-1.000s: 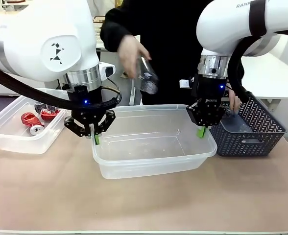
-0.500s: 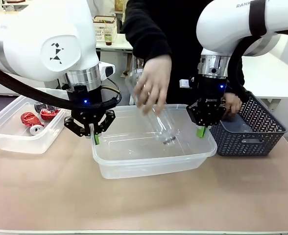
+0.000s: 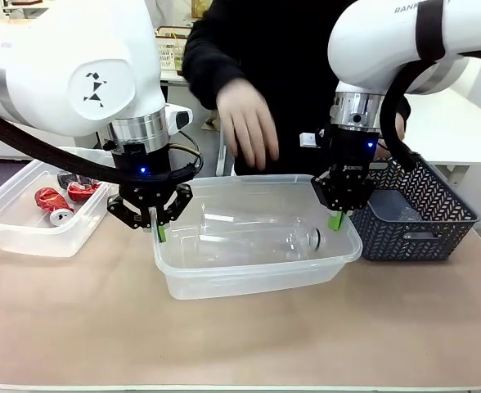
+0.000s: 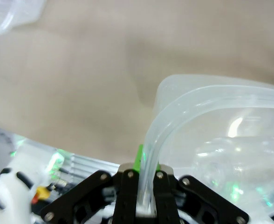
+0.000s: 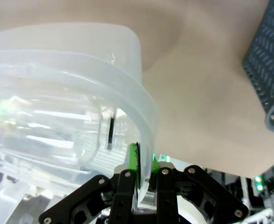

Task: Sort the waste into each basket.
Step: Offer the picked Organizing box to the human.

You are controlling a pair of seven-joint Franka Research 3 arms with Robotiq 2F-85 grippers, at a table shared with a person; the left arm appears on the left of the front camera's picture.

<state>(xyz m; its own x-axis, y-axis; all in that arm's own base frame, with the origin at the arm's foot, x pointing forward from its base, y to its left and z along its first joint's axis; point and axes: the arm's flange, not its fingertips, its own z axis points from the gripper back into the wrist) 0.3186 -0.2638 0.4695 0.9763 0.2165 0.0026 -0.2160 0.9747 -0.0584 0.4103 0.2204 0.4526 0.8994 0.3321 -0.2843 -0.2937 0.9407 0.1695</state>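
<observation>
Waste, item one: clear plastic bottle, lying on its side on the floor of the middle tub, cap end toward the tub's right end. Seen also through the tub wall as a pale ribbed shape in the left wrist view and the right wrist view.

Waste, item two: crushed red and silver cans, several together in the second clear tub, which stands to the left of the middle tub, just beside it.

Middle tub: clear plastic, rounded corners, rolled rim, held up off the tan table by the two grippers.

Left gripper: at the middle tub's left end, green pads closed on the rim; the left wrist view shows the rim running up between the two fingers.

Right gripper: at the middle tub's right end, pads likewise clamped on the rim; the right wrist view shows the rim pinched between the green pads.

Person's hand: empty, fingers hanging down, above the far side of the middle tub, clear of the bottle.

Dark grey lattice basket: to the right of the middle tub, just beside it, with a pale clear item lying inside; what it is cannot be told.
</observation>
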